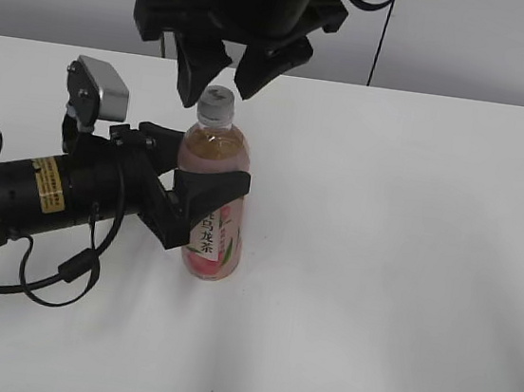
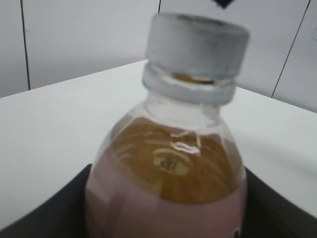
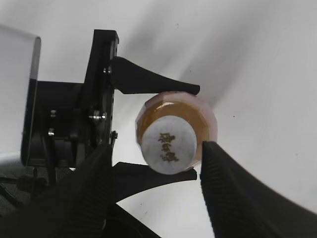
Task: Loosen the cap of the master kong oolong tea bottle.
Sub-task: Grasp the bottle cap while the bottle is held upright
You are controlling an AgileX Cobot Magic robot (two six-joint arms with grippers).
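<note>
Left hand (image 1: 205,210): clamped on the master kong oolong tea bottle (image 1: 211,204) — upright
Right hand (image 1: 221,74): spread, straddling the cap (image 1: 216,104) — just above, untouched

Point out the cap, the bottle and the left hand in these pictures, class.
cap (image 3: 167,144): right wrist view, middle of its top, on the dark logo.
bottle (image 1: 216,151): exterior view, clear shoulder above the label.
left hand (image 1: 208,186): exterior view, midway between its fingertips, around the bottle's middle.
</note>
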